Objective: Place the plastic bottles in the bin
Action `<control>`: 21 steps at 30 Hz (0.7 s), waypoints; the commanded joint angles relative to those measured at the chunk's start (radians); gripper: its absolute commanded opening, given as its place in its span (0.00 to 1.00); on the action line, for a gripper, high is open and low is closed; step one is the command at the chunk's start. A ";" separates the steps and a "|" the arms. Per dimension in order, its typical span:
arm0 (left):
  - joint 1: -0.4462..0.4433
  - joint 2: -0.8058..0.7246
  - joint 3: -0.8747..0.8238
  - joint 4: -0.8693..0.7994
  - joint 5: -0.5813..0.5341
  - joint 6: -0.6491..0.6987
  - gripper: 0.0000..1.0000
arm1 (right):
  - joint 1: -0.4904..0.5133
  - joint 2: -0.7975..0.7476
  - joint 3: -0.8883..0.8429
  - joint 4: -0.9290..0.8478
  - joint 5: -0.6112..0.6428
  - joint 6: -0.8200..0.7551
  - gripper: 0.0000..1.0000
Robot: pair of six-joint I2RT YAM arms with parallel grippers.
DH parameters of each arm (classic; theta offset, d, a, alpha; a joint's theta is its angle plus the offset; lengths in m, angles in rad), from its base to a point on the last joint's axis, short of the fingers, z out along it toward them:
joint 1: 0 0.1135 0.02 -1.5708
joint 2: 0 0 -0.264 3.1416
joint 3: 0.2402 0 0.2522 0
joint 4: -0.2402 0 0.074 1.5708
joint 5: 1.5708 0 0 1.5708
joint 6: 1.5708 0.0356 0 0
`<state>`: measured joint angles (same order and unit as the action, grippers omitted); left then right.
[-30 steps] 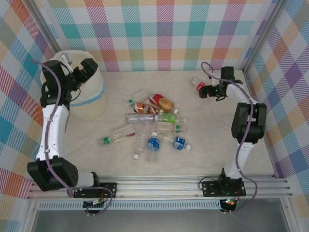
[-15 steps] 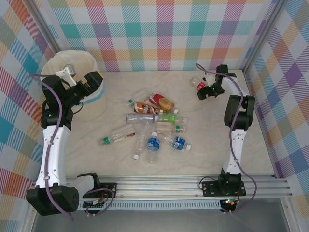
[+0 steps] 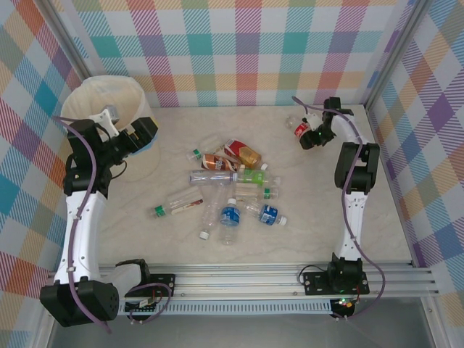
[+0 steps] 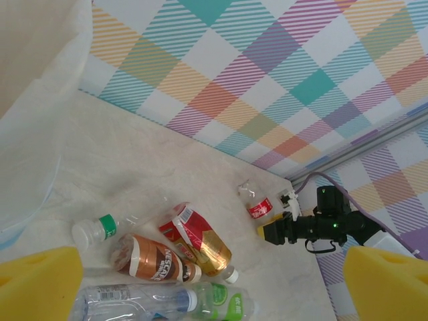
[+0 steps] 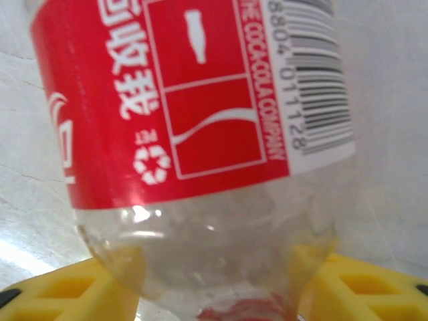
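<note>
The right hand point(image 5: 217, 297) has its yellow pads point(image 5: 348, 287) set on either side of the clear lower end of a red-labelled bottle point(image 5: 194, 100). The pads look to be against the plastic, but I cannot tell whether they squeeze it or merely flank it. In the top view this hand sits at the far right of the desk point(image 3: 326, 210). The bottle lies on the desk just to its left, near the far wall.

The left hand point(image 3: 143, 133) is released, its own pads point(image 4: 40, 287) spread wide with nothing between them. It hovers at the right side of the bin point(image 3: 94, 98), close to the pale blue band. The bin stands in the far left corner of the desk.

Well apart from both hands, the other bottles lie on their sides in a loose heap mid-desk. A brown-labelled bottle point(image 3: 214, 161) lies beside a red-and-gold bottle point(image 3: 243, 152) on the far side. A green-labelled bottle point(image 3: 251, 176) is just nearer. Two blue-labelled bottles point(image 3: 230, 214) point(image 3: 269, 214) lie toward the near edge, and a green-capped bottle point(image 3: 177, 206) is at the heap's left.
</note>
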<state>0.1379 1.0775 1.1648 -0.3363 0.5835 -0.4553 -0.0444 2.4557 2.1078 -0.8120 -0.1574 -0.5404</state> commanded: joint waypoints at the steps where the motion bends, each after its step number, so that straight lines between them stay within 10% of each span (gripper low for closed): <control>1: -0.010 -0.011 -0.013 0.015 0.018 0.013 1.00 | 0.008 0.007 -0.003 -0.012 -0.007 -0.017 0.54; 16: -0.011 0.012 -0.069 0.168 0.109 -0.109 1.00 | 0.008 -0.247 -0.348 0.226 -0.049 0.074 0.00; 21: -0.021 0.016 -0.096 0.221 0.121 -0.162 1.00 | 0.013 -0.367 -0.518 0.348 -0.069 0.179 0.00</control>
<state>0.1341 1.0939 1.0878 -0.2020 0.6640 -0.5640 -0.0402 2.1788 1.6489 -0.5568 -0.1783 -0.4416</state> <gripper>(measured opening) 0.999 0.327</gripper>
